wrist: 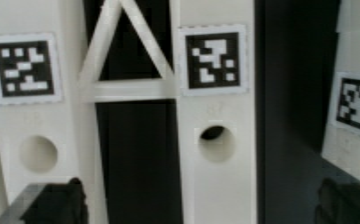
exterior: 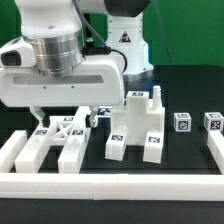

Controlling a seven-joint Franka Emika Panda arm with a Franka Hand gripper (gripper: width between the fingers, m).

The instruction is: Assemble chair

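The chair lies in loose white tagged pieces on the black table. A frame piece (exterior: 65, 138) with two bars and crossed braces lies at the exterior view's left. In the wrist view its two bars (wrist: 209, 130) show close up, each with a tag and a hole. My gripper (exterior: 63, 119) hovers right above this piece, open and empty. Its dark fingertips (wrist: 52, 205) stand wide, the left one over the left bar and the right one beyond the right bar, and the gripper (wrist: 202, 208) sits over the dark gap and both bars. A chunky pegged piece (exterior: 137, 125) stands in the middle. Two small tagged blocks (exterior: 182, 122) sit at the right.
Another white slab (exterior: 25, 150) lies left of the frame piece. Long white border rails (exterior: 110, 183) run along the front and the right side. The arm's white base (exterior: 128, 40) stands behind the parts.
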